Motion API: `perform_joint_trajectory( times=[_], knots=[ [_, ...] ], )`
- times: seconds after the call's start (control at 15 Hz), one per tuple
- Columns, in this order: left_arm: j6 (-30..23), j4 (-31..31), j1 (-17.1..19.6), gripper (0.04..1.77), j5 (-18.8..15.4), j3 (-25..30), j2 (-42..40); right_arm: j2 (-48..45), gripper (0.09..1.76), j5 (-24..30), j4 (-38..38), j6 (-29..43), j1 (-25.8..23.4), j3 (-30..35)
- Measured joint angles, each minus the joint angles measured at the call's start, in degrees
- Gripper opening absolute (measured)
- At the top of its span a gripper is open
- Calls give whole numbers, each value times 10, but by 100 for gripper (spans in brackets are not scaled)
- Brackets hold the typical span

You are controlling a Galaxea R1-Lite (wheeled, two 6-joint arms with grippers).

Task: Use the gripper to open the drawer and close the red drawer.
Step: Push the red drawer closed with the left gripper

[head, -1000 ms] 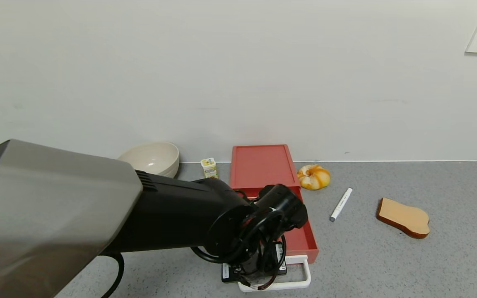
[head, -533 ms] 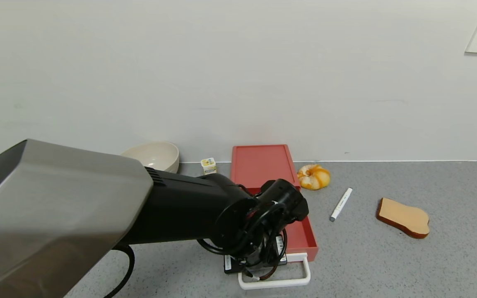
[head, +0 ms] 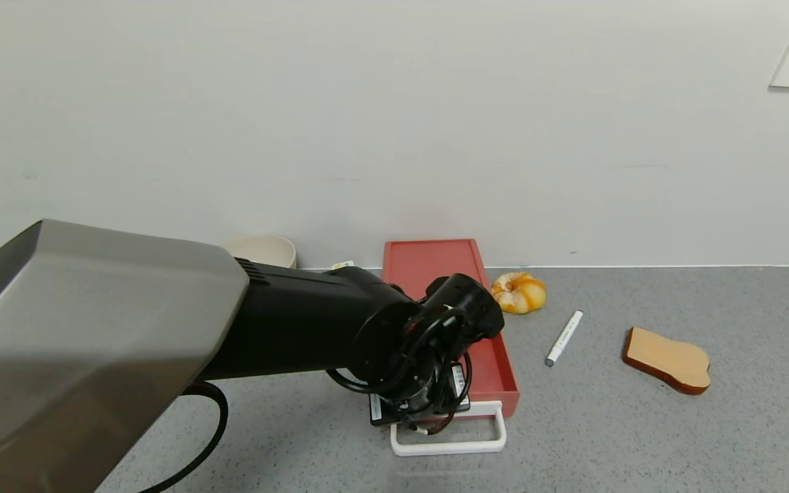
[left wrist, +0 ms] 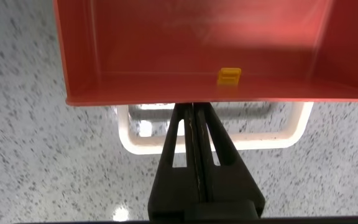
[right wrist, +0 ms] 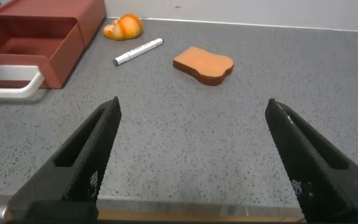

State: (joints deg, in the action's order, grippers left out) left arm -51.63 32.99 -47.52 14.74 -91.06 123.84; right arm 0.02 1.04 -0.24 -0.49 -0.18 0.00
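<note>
The salmon-red drawer (head: 432,270) lies by the wall with its tray (head: 494,370) pulled partly out toward me. The tray's white loop handle (head: 449,448) points at me. My left gripper (left wrist: 192,107) is shut, its closed fingers lying across the handle (left wrist: 291,134) with the tips against the tray's front wall (left wrist: 135,96). In the head view the black wrist (head: 429,356) with looping cables hides the fingers. A small yellow piece (left wrist: 229,76) lies inside the tray. My right gripper (right wrist: 193,102) is open and empty, well above the table, right of the drawer (right wrist: 42,31).
A beige bowl (head: 264,248) and a small yellow carton (head: 343,263) are half hidden behind my left arm. An orange-and-white bun (head: 519,292), a white marker (head: 564,337) and a brown toast slice (head: 668,359) lie right of the drawer on the grey table.
My left gripper has moved toward the wall, and the tray with its white handle has slid partway back into the red housing. My arm now hides more of the bowl and carton.
</note>
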Motion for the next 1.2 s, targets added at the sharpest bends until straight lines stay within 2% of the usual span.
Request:
perform_joint_trajectory(
  times=[1.2],
  knots=[
    [67, -2, 39, 11, 17, -97, 54, 0, 171, 0, 1, 0, 0, 0]
  ],
)
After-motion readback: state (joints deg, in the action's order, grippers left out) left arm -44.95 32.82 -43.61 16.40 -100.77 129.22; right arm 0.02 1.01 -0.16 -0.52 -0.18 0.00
